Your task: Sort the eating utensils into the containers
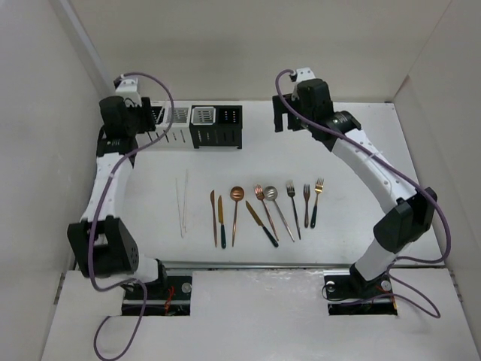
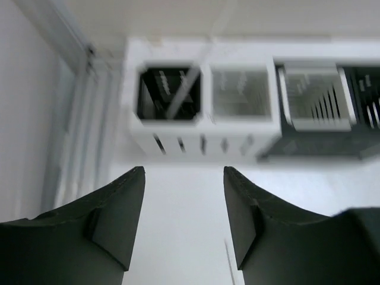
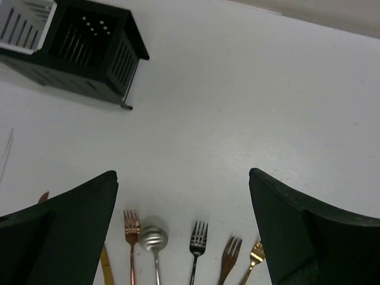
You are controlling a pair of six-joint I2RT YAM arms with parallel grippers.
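Observation:
The utensils lie in a row on the table: two pale chopsticks (image 1: pixel 181 204), knives (image 1: pixel 217 219), a copper spoon (image 1: pixel 236 210), a dark-handled knife (image 1: pixel 261 224), a copper fork (image 1: pixel 265 209), a silver spoon (image 1: pixel 277 207) and three forks (image 1: pixel 305 203). The four caddies stand at the back, two white (image 1: pixel 174 126) and two black (image 1: pixel 218 131). My left gripper (image 1: pixel 152 122) (image 2: pixel 184 178) is open and empty, just in front of the white caddies (image 2: pixel 202 127). A pale stick (image 2: pixel 181 95) leans inside the leftmost one. My right gripper (image 1: pixel 282 116) (image 3: pixel 183 175) is open and empty, high over the forks (image 3: pixel 198 236).
White walls enclose the table on the left, back and right. The left wall (image 2: pixel 29 119) is close beside the left gripper. The black caddy (image 3: pixel 89 41) shows at the upper left of the right wrist view. A chopstick tip (image 2: pixel 228 261) lies below the left fingers.

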